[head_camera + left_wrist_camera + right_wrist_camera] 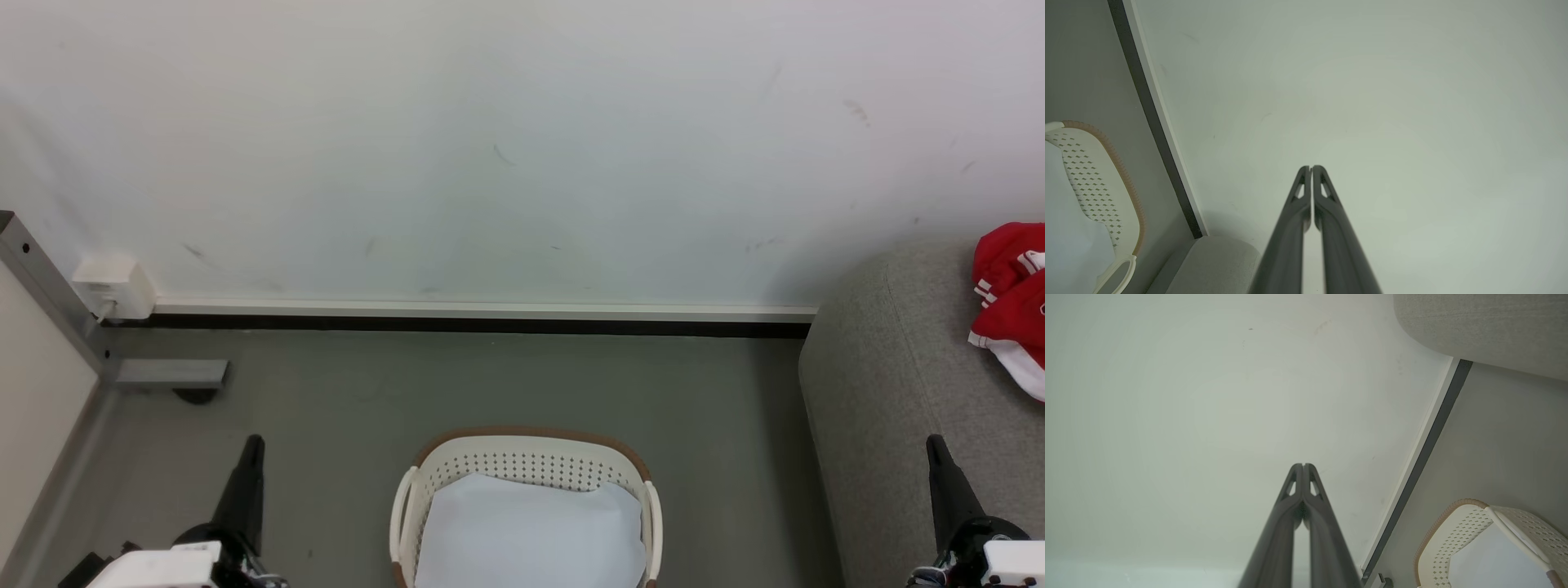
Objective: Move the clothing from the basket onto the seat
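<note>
While clothing [1011,304] lies on seat [890,392], basket [522,464] holds pale sheet [531,531].

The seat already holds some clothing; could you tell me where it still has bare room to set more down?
The seat is bare from its rounded left edge to the clothing, and along the near side. Its far right, where the clothing is piled, is crowded. The floor between basket and seat is also free.
</note>
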Robot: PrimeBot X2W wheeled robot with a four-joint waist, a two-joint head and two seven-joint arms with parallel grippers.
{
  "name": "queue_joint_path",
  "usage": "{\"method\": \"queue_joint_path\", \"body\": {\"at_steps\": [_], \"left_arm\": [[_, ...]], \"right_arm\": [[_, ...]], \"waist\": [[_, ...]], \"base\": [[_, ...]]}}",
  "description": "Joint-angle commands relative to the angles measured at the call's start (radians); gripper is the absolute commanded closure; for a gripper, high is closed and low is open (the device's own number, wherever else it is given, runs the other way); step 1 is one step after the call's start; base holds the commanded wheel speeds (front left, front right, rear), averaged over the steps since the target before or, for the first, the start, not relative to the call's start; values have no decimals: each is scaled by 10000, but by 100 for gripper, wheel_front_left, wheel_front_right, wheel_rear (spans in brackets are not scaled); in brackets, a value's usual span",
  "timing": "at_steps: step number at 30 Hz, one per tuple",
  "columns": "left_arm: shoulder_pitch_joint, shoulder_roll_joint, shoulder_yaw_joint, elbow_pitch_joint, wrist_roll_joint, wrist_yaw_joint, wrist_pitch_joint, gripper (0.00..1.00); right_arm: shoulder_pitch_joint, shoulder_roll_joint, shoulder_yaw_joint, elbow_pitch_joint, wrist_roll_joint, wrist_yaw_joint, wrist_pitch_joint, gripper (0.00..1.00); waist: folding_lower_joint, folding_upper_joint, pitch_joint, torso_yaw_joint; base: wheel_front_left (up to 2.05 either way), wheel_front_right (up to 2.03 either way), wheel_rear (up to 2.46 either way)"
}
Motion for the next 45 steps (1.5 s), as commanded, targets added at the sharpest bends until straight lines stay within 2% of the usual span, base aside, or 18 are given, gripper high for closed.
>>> {"method": "queue_joint_path", "body": {"at_steps": [1,45], "left_arm": [[-82,18,22,-35,-135,-53,40,100],[-82,18,19,-37,-137,-53,37,100]], "right_arm": [[-124,-55,-42,-57,20,-21,29,100],[-123,-55,-41,-57,21,-21,27,100]], "waist": [[0,0,0,0],[0,0,0,0]], "base": [[0,0,0],[0,0,0]]}}
